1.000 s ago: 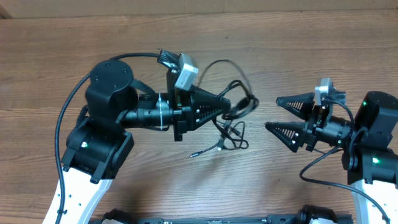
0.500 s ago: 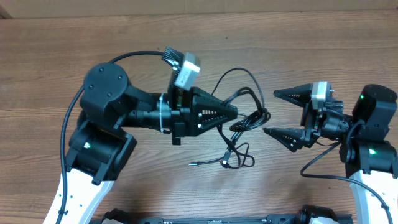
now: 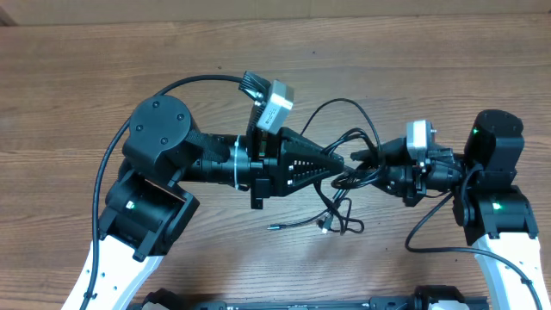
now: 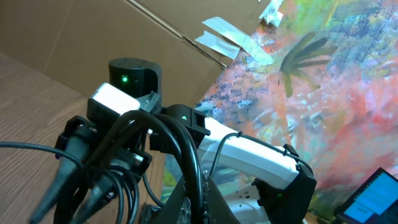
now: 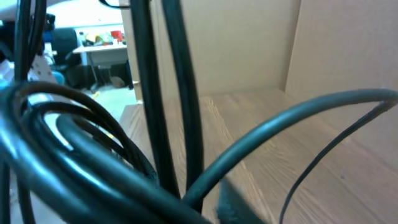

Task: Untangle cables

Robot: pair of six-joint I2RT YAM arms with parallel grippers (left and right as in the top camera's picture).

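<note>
The left arm (image 3: 159, 142) stretches level across the desk (image 3: 77, 60) toward the right, and the left gripper (image 3: 338, 161) is clamped tight on the cables (image 5: 185, 93). These thin black cords hang bunched in the air just right of the desk's middle. One loop arches toward the far edge, while loose coils and a metal-tipped plug (image 3: 273, 228) lie toward the near edge. The right arm (image 3: 495, 164) points left. The right gripper (image 3: 362, 162) is almost tip to tip with the other, jaws drawn nearly together on the same bunch.
</note>
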